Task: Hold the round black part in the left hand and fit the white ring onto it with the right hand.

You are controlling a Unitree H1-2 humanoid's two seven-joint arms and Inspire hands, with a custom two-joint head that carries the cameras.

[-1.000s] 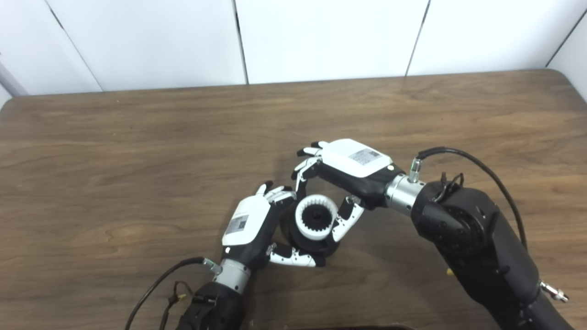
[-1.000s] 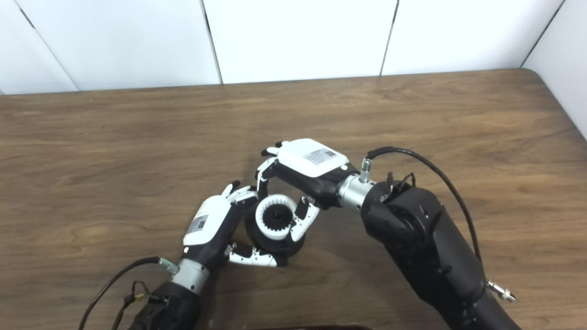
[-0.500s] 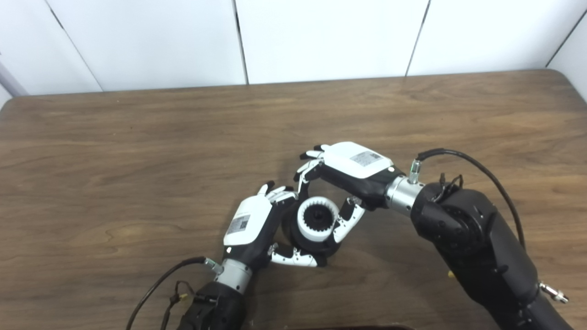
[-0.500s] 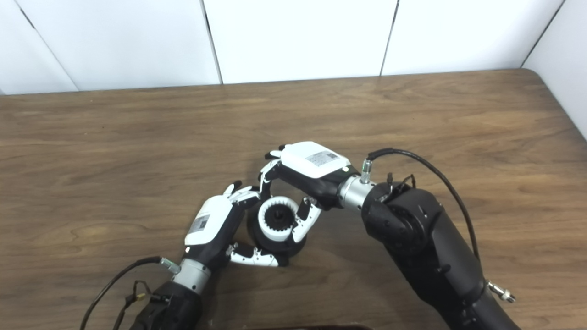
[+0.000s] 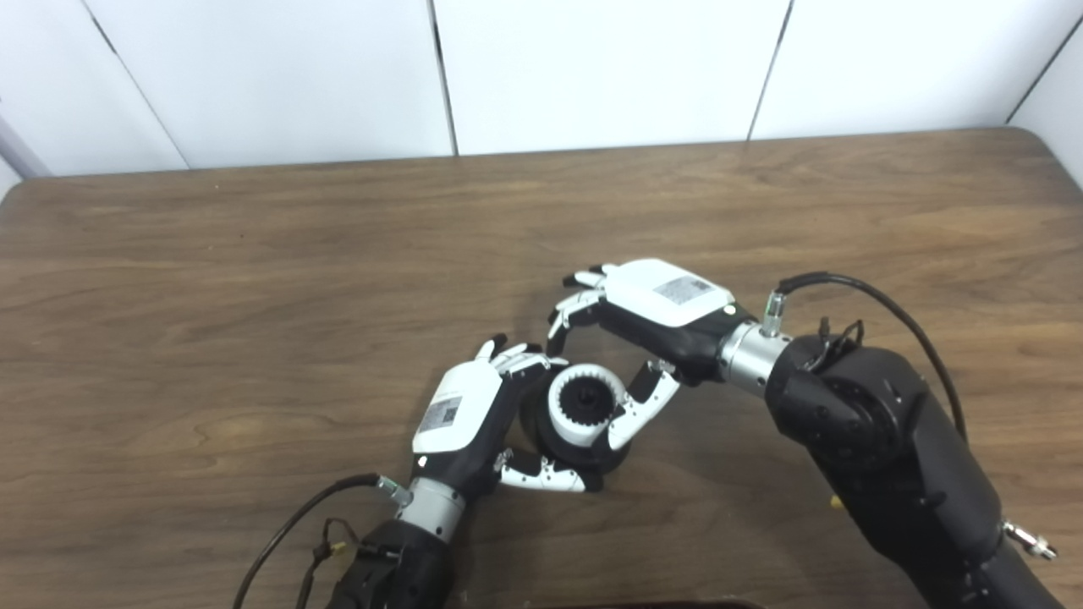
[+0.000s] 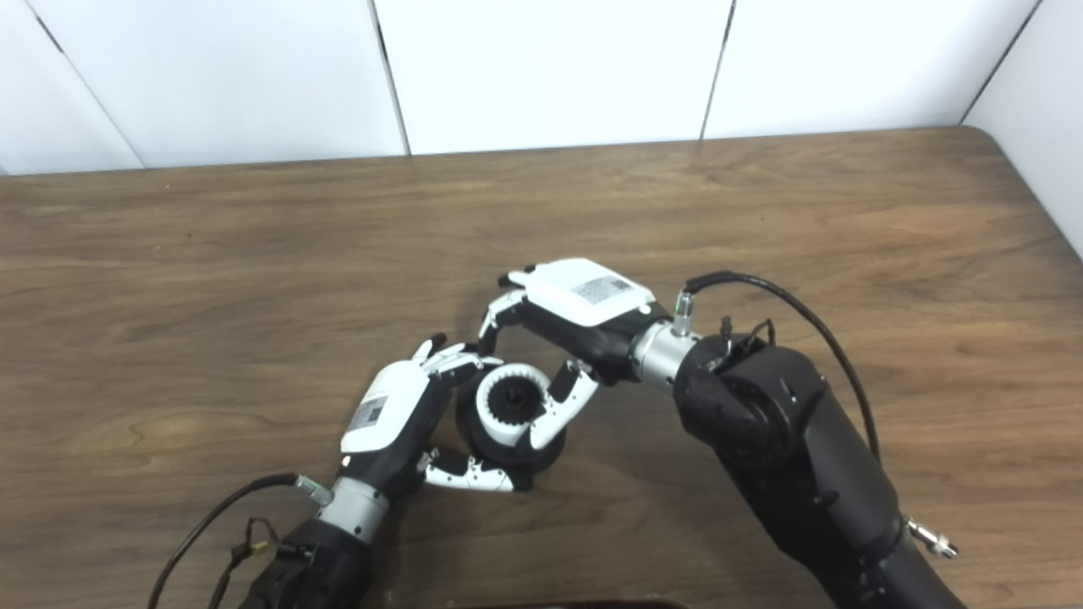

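Observation:
My left hand is shut on the round black part, fingers wrapped round its far side and thumb under its near edge, just above the table. The white toothed ring sits on top of the black part, around its dark hub. My right hand hovers just behind and to the right of it. Its fingers are curled and clear of the ring, and its thumb lies along the ring's right side. That hand holds nothing.
The brown wooden table stretches to a white panelled wall at the back. Its rounded right corner shows in the right eye view. Black cables loop off both wrists.
My right hand has drawn back a little to the right and its fingers have come off the ring's far side. The left hand, black part and ring have stayed put.

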